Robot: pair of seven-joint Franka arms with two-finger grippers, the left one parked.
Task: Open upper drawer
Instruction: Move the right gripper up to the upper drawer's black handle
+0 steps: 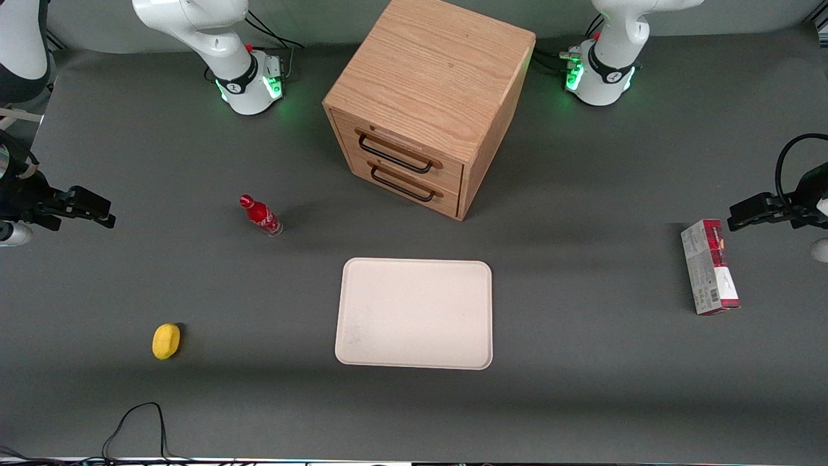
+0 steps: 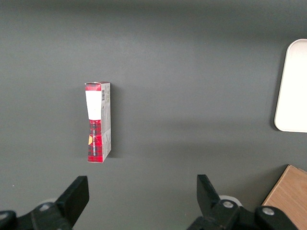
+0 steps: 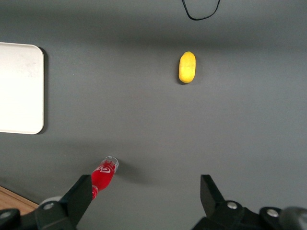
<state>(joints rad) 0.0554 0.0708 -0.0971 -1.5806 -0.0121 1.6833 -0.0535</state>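
The light oak cabinet (image 1: 432, 84) stands on the grey table between the two arm bases. Its upper drawer (image 1: 414, 144) is closed flush, with a thin black wire handle (image 1: 396, 155) across the front. An identical lower drawer (image 1: 420, 194) sits under it, also closed. My gripper (image 1: 107, 215) hovers at the working arm's end of the table, well away from the cabinet. It is open and holds nothing. In the right wrist view the gripper (image 3: 146, 184) has grey table and the red bottle between its fingers, and a corner of the cabinet (image 3: 9, 199) shows.
A red bottle (image 1: 261, 215) (image 3: 103, 175) stands between my gripper and the cabinet. A yellow fruit (image 1: 166, 340) (image 3: 187, 67) lies nearer the front camera. A white tray (image 1: 414, 314) (image 3: 19, 88) lies in front of the drawers. A red-and-grey box (image 1: 709, 266) (image 2: 98, 122) lies toward the parked arm's end.
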